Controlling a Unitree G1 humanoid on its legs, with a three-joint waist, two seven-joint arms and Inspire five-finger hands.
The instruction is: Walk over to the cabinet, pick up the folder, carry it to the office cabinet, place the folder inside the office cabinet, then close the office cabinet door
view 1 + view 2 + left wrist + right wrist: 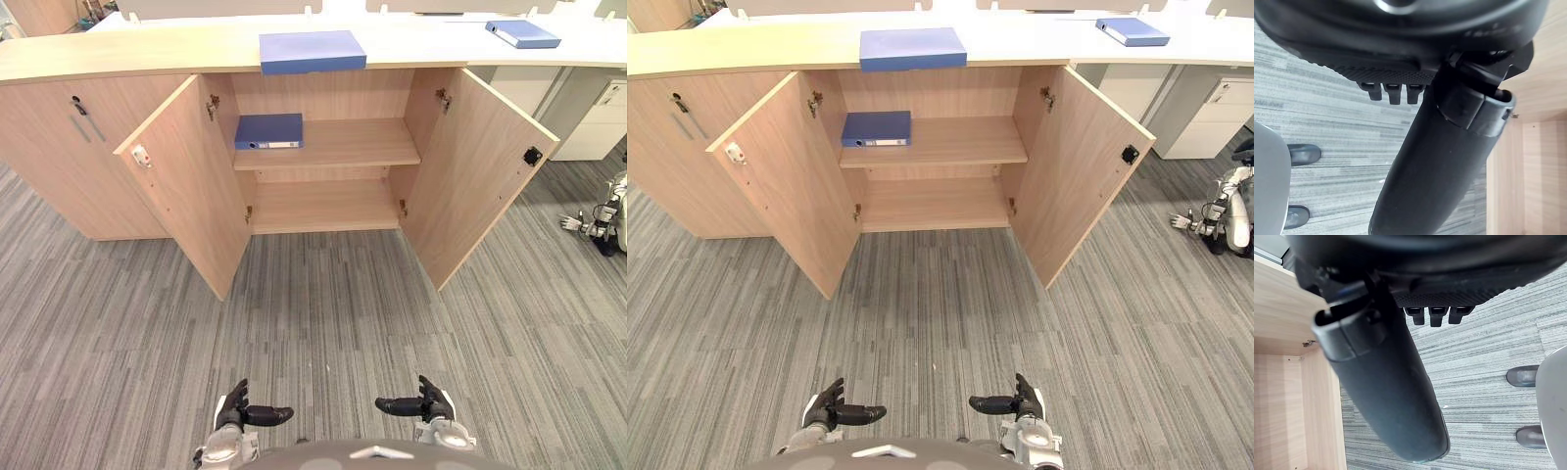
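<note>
The light wood office cabinet (333, 147) stands ahead with both doors swung wide. A blue folder (269, 130) lies flat on its upper shelf, at the left end. A second blue folder (312, 51) rests on the cabinet's top, right above the opening. My left hand (235, 411) and right hand (431, 403) hang low over the carpet, well short of the cabinet. Both are open and hold nothing, thumbs pointing toward each other. In the wrist views each thumb (1435, 161) (1386, 382) stands out straight over the carpet.
The left door (186, 181) and right door (480, 166) jut out toward me over the grey carpet. A third blue folder (522, 33) lies on the far right desk. White drawer units (598, 122) and another robot (598, 227) are at the right.
</note>
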